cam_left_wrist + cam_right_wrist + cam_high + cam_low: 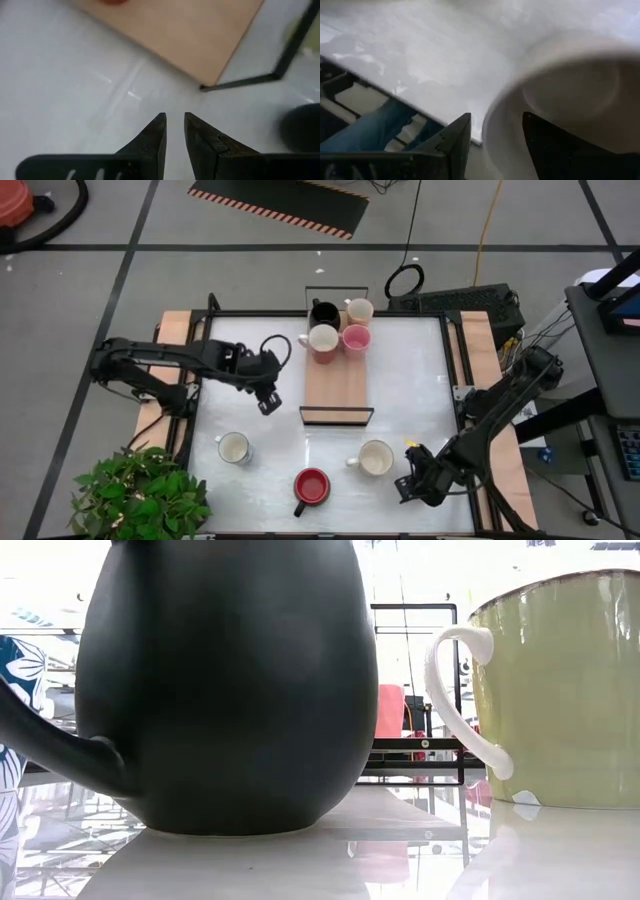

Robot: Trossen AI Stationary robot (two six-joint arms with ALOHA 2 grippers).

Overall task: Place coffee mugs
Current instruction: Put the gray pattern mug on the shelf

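Black [325, 312], cream [359, 311], white [322, 338] and pink [356, 338] mugs stand on the far end of the light-wood tray [338, 385]. On the table stand a pale mug [233, 448], a red-lined dark mug [312, 486] [230, 690] and a cream mug [376, 457] [570, 690] [560, 95]. My left gripper [268, 402] [174, 130] hovers slightly open over bare table just left of the tray's near corner [202, 87]. My right gripper [410, 485] [495, 132] is open, just right of the cream mug, whose rim lies ahead of the fingers.
The tray's black wire frame [336, 416] [415, 690] rises at its near end. A potted plant [140, 495] sits at the table's near left corner. Bare tabletop lies between the tray and the three loose mugs, and right of the tray.
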